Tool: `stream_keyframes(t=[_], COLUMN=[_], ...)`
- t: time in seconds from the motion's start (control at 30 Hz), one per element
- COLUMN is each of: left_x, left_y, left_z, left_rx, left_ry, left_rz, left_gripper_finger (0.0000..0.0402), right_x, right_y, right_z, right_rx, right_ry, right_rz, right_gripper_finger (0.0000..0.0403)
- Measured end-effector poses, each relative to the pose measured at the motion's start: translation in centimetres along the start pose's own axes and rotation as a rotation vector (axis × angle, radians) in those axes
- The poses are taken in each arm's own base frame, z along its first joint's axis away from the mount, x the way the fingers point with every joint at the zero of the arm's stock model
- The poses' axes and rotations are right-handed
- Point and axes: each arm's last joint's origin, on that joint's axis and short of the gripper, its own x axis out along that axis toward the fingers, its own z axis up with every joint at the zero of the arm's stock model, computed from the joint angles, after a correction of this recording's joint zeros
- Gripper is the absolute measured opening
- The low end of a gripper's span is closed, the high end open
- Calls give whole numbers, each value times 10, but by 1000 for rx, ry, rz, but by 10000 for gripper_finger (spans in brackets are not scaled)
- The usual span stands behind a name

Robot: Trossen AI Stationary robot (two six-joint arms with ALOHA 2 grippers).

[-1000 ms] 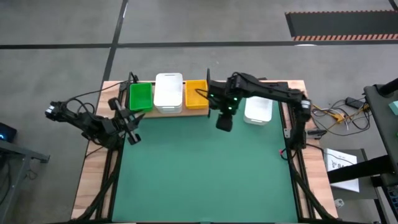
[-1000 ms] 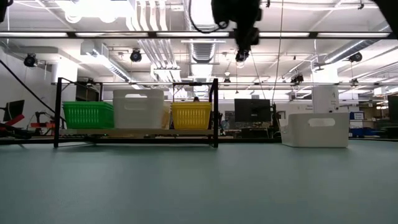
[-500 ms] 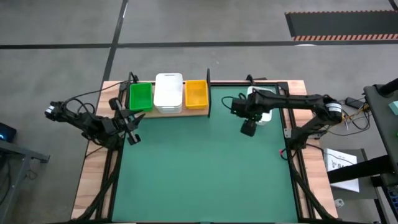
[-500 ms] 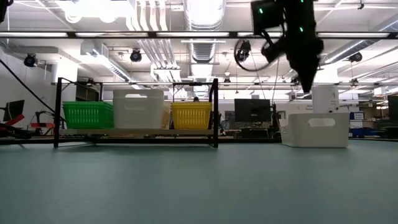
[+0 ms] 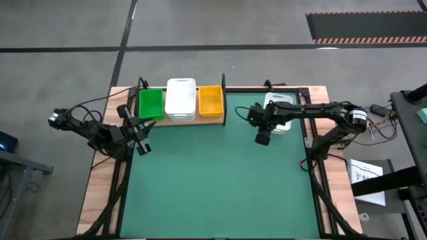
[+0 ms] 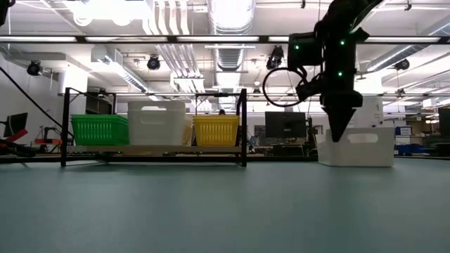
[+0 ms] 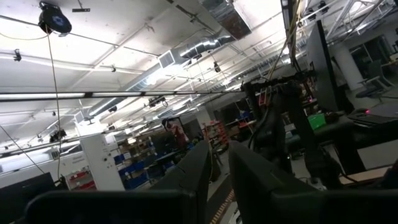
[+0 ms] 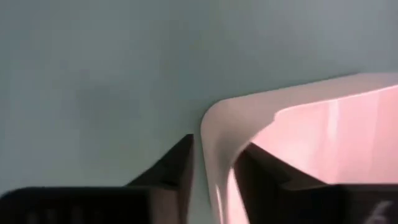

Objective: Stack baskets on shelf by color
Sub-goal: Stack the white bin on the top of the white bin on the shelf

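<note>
Right gripper is straddling the near rim of the loose white basket, right of centre; fingers parted, not clamped yet. Seat deeper before closing. Left gripper, centre left, is parked nearly closed, empty.

Shelf holds baskets; mat holds one.

Green basket: plastic, perforated walls
Yellow basket: plastic, the same open lattice
White basket by the right tool: smooth plastic – slight sheen on its rim
Shelf: light wood board, thin black metal posts
Tabletop: matt green mat; bare wood at the edges
</note>
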Motion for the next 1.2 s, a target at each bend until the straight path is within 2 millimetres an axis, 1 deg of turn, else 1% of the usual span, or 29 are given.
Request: stream_keyframes(t=[0.13, 0.17, 0.2, 0.3, 0.43, 0.53, 0.67, 0.77, 0.9, 1.03, 1.1, 1.2], left_x=[0, 0, 0, 0, 1, 3, 5, 5, 6, 6, 6, 8], left_y=[0, 0, 0, -1, -4, -6, -9, -11, -13, -13, -12, -14], left_z=[0, 0, 0, -1, -2, -3, -4, -5, -6, -6, -4, -4], left_rx=[0, -1, -4, -24, -61, -56, -45, -39, -36, -48, -73, -81], left_ry=[1, 0, -1, 3, 12, 20, 31, 36, 37, 34, 21, -3], left_rz=[-1, 0, 1, -3, -11, -19, -29, -34, -41, -46, -39, -59], left_gripper_finger=[47, 47, 47, 47, 47, 47, 47, 47, 47, 47, 47, 47], right_x=[-6, -8, -11, -23, -43, -59, -74, -81, -82, -85, -85, -81], right_y=[3, 6, 8, 22, 52, 75, 105, 125, 151, 173, 180, 184], right_z=[7, 9, 10, 17, 22, 24, 20, 14, 10, 1, -3, -7], right_rx=[-10, -17, -26, -73, -143, -212, -291, -371, -571, -860, -1005, -1198], right_ry=[-45, -57, -68, -114, -173, -219, -248, -284, -445, -577, -625, -676], right_rz=[49, 62, 74, 139, 201, 264, 417, 452, 397, 387, 360, 306], right_gripper_finger=[35, 22, 17, 13, 12, 12, 12, 12, 12, 12, 12, 12])
